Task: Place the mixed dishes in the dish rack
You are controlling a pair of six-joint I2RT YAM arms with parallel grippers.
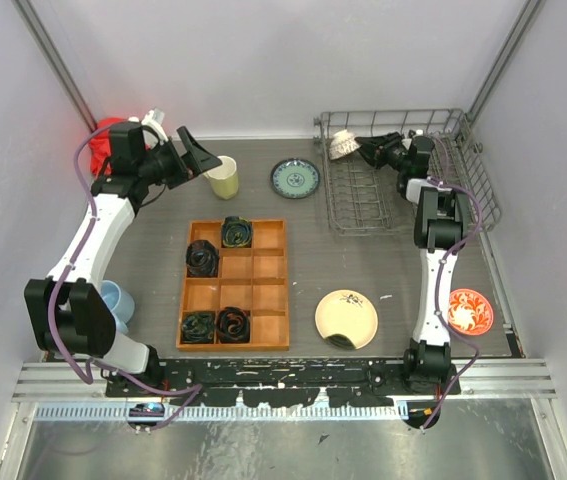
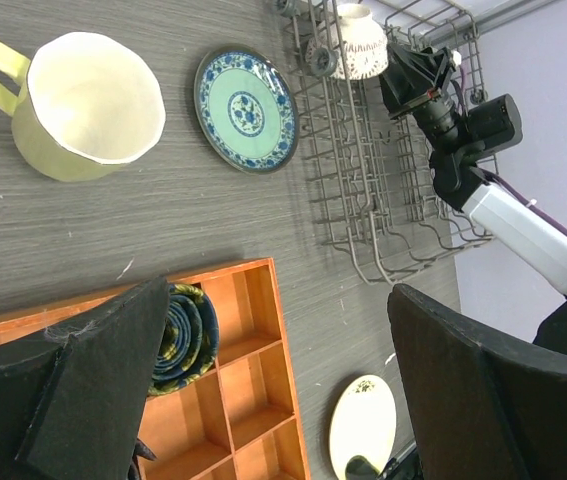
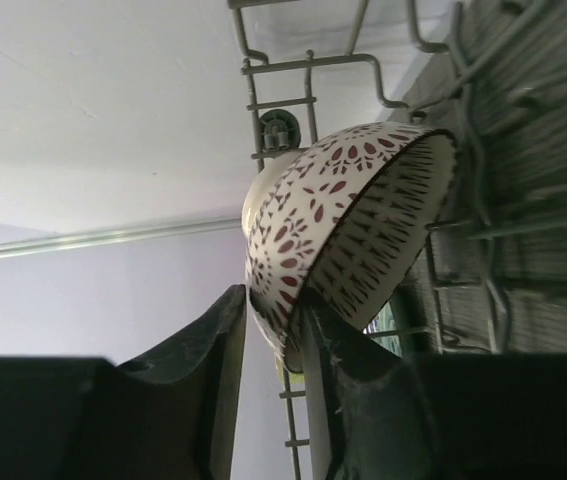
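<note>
Top external: grey tbl (image 1: 303, 235), white walls (image 1: 263, 60).

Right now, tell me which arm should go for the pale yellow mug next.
The left. Its jaws stand open just beside the pale yellow mug; the right arm's jaws straddle the rim of the white-and-red patterned bowl in the dish rack, far from it.

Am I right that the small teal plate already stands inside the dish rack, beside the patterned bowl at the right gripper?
Not quite: the top view shows the small teal plate lying flat on the table, left of the dish rack. The rest holds.
</note>
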